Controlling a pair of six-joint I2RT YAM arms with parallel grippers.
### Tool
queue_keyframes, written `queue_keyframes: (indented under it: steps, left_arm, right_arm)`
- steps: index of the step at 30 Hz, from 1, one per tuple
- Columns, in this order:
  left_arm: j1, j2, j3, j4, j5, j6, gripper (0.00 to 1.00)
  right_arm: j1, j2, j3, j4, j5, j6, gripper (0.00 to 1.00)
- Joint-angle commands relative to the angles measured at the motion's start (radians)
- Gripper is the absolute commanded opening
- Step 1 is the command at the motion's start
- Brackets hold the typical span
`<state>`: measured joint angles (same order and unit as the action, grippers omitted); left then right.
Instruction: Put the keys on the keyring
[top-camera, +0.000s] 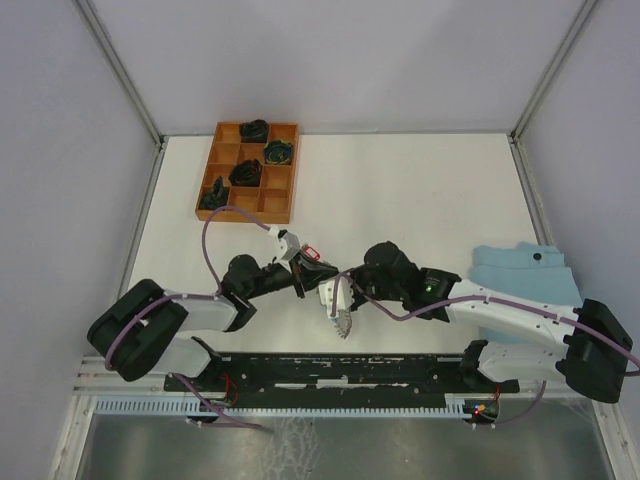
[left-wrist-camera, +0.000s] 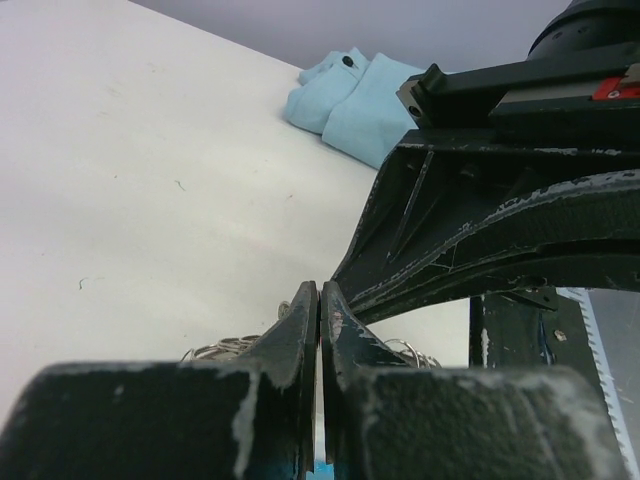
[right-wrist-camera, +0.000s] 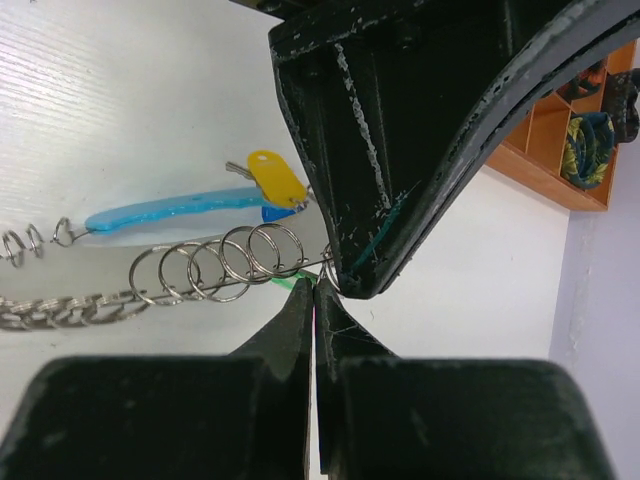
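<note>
Now | left gripper (left-wrist-camera: 318, 290), right gripper (right-wrist-camera: 314, 290): both pinched together; tips meeting | keyring (right-wrist-camera: 215, 262) lies crosswise; its wire ends at your right tip

Pale grey walls (top-camera: 340, 60) and slanting metal posts (top-camera: 120, 70) at upper left and right enclose a white surface (top-camera: 400, 190) filling the centre of the frame, under soft, even light.
</note>
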<state>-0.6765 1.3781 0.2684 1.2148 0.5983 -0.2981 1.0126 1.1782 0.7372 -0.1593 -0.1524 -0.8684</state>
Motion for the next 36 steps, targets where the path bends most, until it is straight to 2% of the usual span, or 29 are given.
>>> queue_keyframes:
  steps: [1, 2, 5, 8, 14, 19, 25, 29, 32, 33, 36]
  left_arm:
    - [-0.006, -0.043, -0.017, 0.122, -0.032, -0.003, 0.03]
    - [-0.006, -0.051, -0.021, 0.099, -0.032, 0.007, 0.06]
    - [-0.005, -0.075, -0.034, 0.051, -0.025, 0.036, 0.28]
    - [-0.004, -0.104, -0.044, 0.006, -0.018, 0.071, 0.36]
    - [-0.005, -0.134, 0.002, -0.158, 0.062, 0.158, 0.41]
    - [-0.005, -0.113, 0.039, -0.220, 0.135, 0.202, 0.43]
    - [-0.004, -0.077, 0.077, -0.267, 0.150, 0.261, 0.44]
    - [-0.004, -0.046, 0.116, -0.316, 0.163, 0.303, 0.44]
    - [-0.004, -0.027, 0.140, -0.334, 0.182, 0.321, 0.39]
    - [-0.005, -0.022, 0.145, -0.340, 0.193, 0.324, 0.35]
    - [-0.005, -0.010, 0.163, -0.371, 0.232, 0.338, 0.06]
  right_arm:
    - [0.001, -0.021, 0.026, -0.027, 0.033, -0.018, 0.01]
    - [0.000, -0.025, 0.039, -0.047, 0.035, -0.026, 0.01]
    - [-0.001, -0.036, 0.069, -0.088, 0.029, -0.048, 0.00]
    - [-0.001, -0.037, 0.105, -0.132, 0.026, -0.078, 0.01]
    - [0.000, -0.012, 0.168, -0.220, -0.003, -0.132, 0.01]
    - [0.000, 0.000, 0.190, -0.254, -0.019, -0.152, 0.01]
    - [0.001, 0.005, 0.208, -0.278, -0.052, -0.167, 0.00]
    - [0.000, 0.009, 0.216, -0.285, -0.062, -0.173, 0.00]
    - [0.001, 0.009, 0.220, -0.289, -0.067, -0.176, 0.01]
    - [0.001, 0.007, 0.221, -0.289, -0.067, -0.176, 0.01]
    - [0.000, 0.005, 0.221, -0.299, -0.059, -0.177, 0.00]
